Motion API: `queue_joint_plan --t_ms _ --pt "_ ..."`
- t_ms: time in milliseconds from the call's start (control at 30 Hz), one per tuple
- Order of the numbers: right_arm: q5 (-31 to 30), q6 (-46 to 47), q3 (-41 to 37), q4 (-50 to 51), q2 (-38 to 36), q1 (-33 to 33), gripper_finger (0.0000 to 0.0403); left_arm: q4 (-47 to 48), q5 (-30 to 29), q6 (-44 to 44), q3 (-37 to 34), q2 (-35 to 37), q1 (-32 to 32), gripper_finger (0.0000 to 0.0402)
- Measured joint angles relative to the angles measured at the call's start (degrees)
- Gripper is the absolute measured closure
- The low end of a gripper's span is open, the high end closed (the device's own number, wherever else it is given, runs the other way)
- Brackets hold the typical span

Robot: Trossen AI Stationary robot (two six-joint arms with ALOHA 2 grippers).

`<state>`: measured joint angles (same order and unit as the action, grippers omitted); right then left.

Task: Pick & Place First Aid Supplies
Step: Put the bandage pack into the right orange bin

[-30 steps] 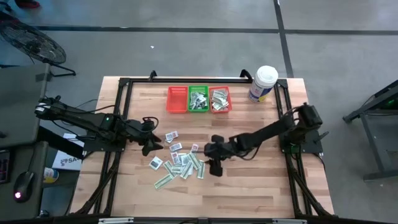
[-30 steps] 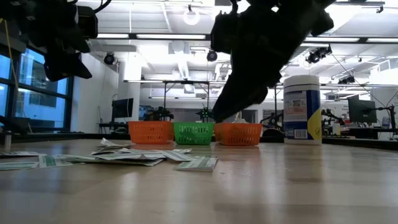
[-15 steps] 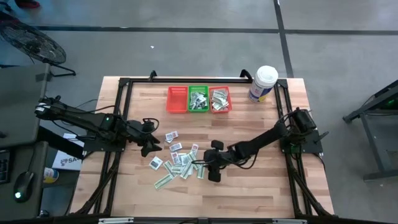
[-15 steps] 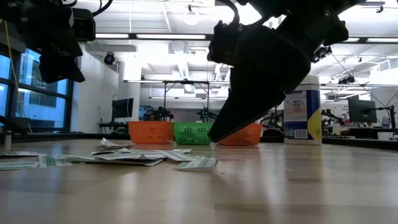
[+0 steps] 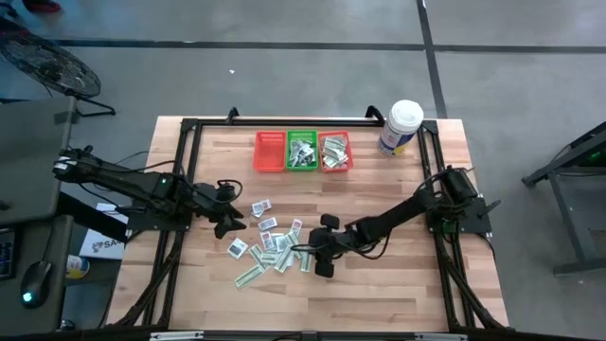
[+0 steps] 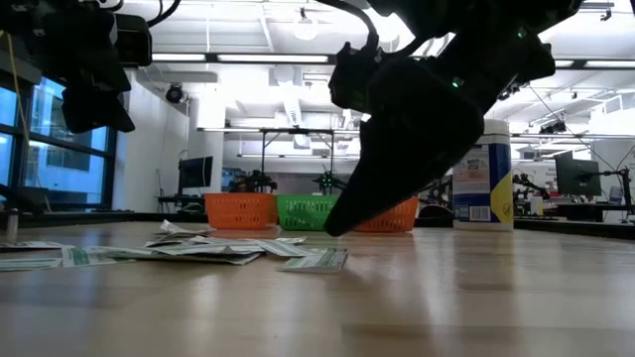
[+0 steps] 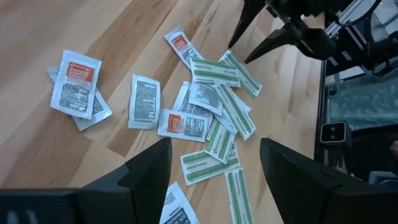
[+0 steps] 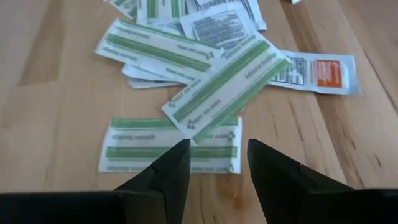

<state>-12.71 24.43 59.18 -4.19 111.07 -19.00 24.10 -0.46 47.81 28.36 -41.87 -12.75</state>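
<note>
The right gripper (image 8: pixel 214 163), jaws apart and empty, hangs low over a green-and-white strip (image 8: pixel 169 147) lying crosswise just beyond its tips, at the pile's (image 5: pixel 273 248) three o'clock edge; the left gripper (image 5: pixel 234 221), open too, waits at ten o'clock.

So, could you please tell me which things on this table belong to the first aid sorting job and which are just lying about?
Part of the job:
- loose packets scattered mid-table
- green-striped strips, right gripper open just above them
- left gripper open, hovering beside the pile
- red and green baskets, some already holding packets

Just lying about:
- white tub at the far right corner
</note>
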Motion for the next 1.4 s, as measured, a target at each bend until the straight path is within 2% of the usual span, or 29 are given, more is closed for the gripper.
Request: queue_joint_plan --t_ms 167,633,800,1100,1400 --pt "-1.3 -0.3 0.0 0.0 0.0 0.0 0.0249 0.1 0.1 0.0 0.0 0.0 0.0 0.0161" --pt "-0.2 2.4 0.2 -2.6 3.9 -0.4 0.0252 0.1 0.1 0.0 0.0 0.0 0.0 0.0161" --pt "-1.7 2.4 0.2 -1.4 4.2 -0.9 0.0285 0.1 0.1 0.0 0.0 0.0 0.0 0.0161" --pt "0.9 2.7 0.3 2.2 4.3 -0.8 0.0395 0.0 0.1 0.0 0.0 0.0 0.0 0.0161" --pt "0.3 6.0 0.1 4.0 2.6 -0.8 0.0401 0.0 0.9 0.0 0.0 0.0 0.0 0.0161"
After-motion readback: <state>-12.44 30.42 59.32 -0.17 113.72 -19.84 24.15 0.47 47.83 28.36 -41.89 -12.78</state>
